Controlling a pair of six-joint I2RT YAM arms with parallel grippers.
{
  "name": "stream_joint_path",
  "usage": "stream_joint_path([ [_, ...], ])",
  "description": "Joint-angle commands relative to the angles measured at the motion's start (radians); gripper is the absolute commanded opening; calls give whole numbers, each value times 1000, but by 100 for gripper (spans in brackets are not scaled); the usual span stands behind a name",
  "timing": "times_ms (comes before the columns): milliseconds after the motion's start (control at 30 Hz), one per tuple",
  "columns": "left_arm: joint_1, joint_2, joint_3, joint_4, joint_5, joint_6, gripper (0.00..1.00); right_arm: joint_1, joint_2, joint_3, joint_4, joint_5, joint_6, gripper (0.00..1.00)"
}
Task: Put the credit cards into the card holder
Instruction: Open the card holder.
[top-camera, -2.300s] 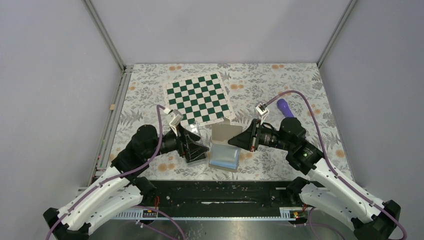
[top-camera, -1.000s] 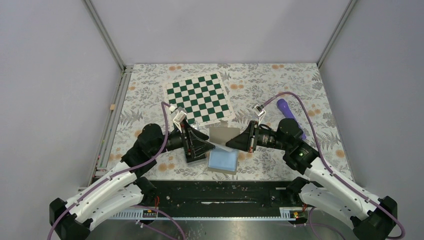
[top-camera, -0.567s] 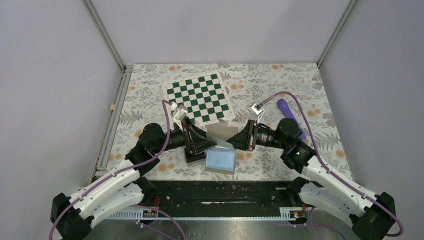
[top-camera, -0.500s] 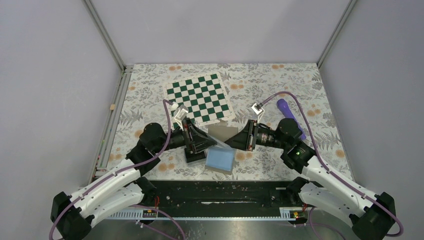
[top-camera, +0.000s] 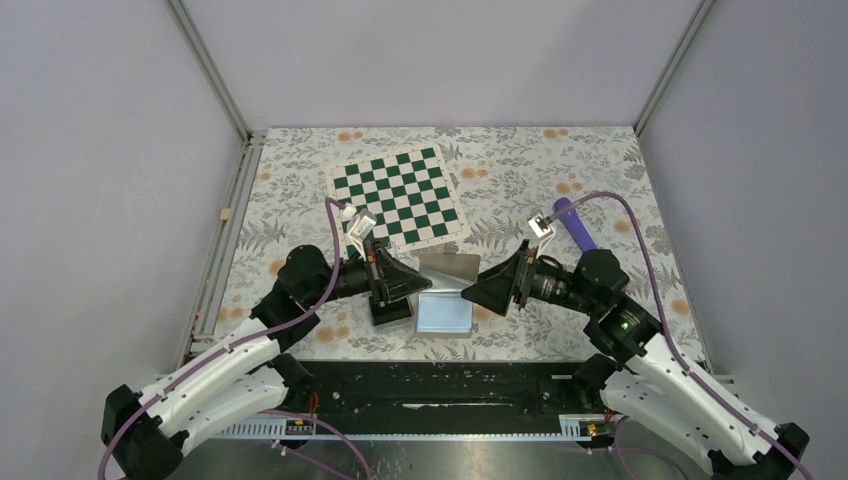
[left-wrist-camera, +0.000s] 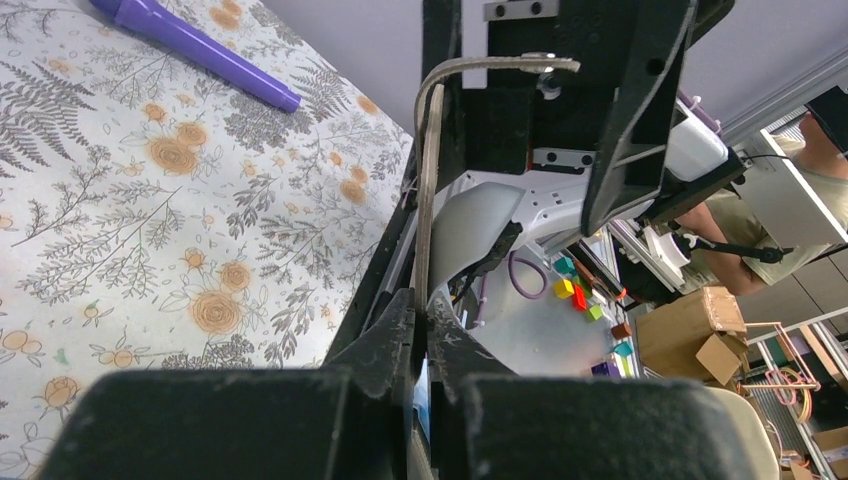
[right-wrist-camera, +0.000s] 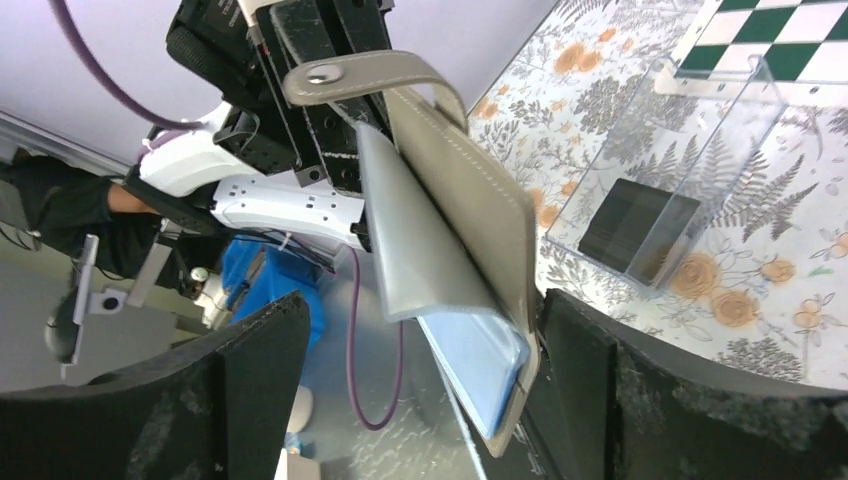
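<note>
My left gripper (top-camera: 424, 284) (left-wrist-camera: 421, 305) is shut on the edge of a taupe wallet (top-camera: 450, 270) (left-wrist-camera: 430, 190), holding one flap up. The wallet (right-wrist-camera: 460, 200) hangs open, its light-blue inside (top-camera: 445, 312) facing up. My right gripper (top-camera: 470, 292) (right-wrist-camera: 425, 310) is open; the wallet's lower edge lies between its wide-apart fingers, close to the right one. The clear card holder (right-wrist-camera: 690, 120) stands on the table beside the left gripper, with a black credit card (right-wrist-camera: 640, 230) (top-camera: 392, 312) lying in it. No other cards show.
A green-and-white chessboard (top-camera: 398, 197) lies at the back centre. A purple flashlight (top-camera: 573, 222) (left-wrist-camera: 195, 50) lies at the right, behind the right arm. The floral tablecloth (top-camera: 620, 180) ends at the black rail near the arm bases.
The left gripper closed on the wallet's flap. The right gripper opened, let go of the wallet and drew back to the right. The wallet swung lower.
</note>
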Motion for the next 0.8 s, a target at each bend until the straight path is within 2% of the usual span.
stream_joint_path([
  [0,3,-16,74,-27,-7,14,0,-3,-23,61,-93,29,-136,93],
  [233,3,53,178,-173,106,33,0,-1,124,211,-321,-50,-306,97],
  [433,-1,55,190,-178,167,28,0,-2,226,330,-470,-19,-450,98],
  [533,-3,45,190,-179,198,37,0,-1,256,358,-489,-31,-482,97],
  [700,-5,48,201,-214,240,44,0,0,305,391,-464,-158,-488,69],
  [767,-4,50,204,-217,242,42,0,8,330,402,-464,-222,-484,64],
])
